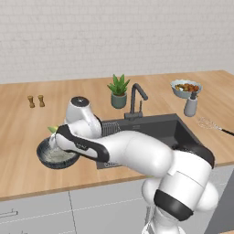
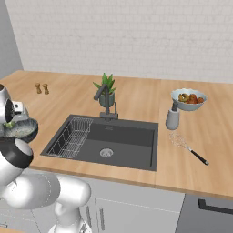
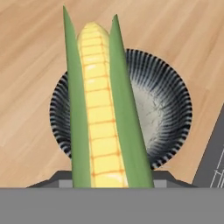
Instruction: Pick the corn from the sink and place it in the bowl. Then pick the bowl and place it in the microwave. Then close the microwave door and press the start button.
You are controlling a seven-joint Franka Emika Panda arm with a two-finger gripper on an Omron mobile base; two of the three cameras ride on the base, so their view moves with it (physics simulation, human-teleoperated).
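Note:
My gripper (image 3: 111, 181) is shut on the corn (image 3: 98, 109), a yellow cob with green husk leaves that stands up from between the fingers. Directly beneath it sits the bowl (image 3: 162, 109), dark and streaked outside, pale and speckled inside. In the left base view the gripper (image 1: 54, 137) hangs over the bowl (image 1: 57, 157) on the wooden counter left of the sink (image 1: 155, 128), and the corn's green tip (image 1: 52, 129) pokes out. In the right base view the bowl (image 2: 22, 129) lies at the far left with the corn (image 2: 9, 124) above it, left of the sink (image 2: 123, 141).
A black tap (image 1: 136, 98) and a potted plant (image 1: 119, 91) stand behind the sink. A wire rack (image 2: 73, 136) lies in the basin's left part. To the right are a soap dispenser (image 1: 190, 105), a pale food bowl (image 1: 186, 87) and a whisk (image 1: 210, 123). Two shakers (image 1: 35, 101) stand at the far left.

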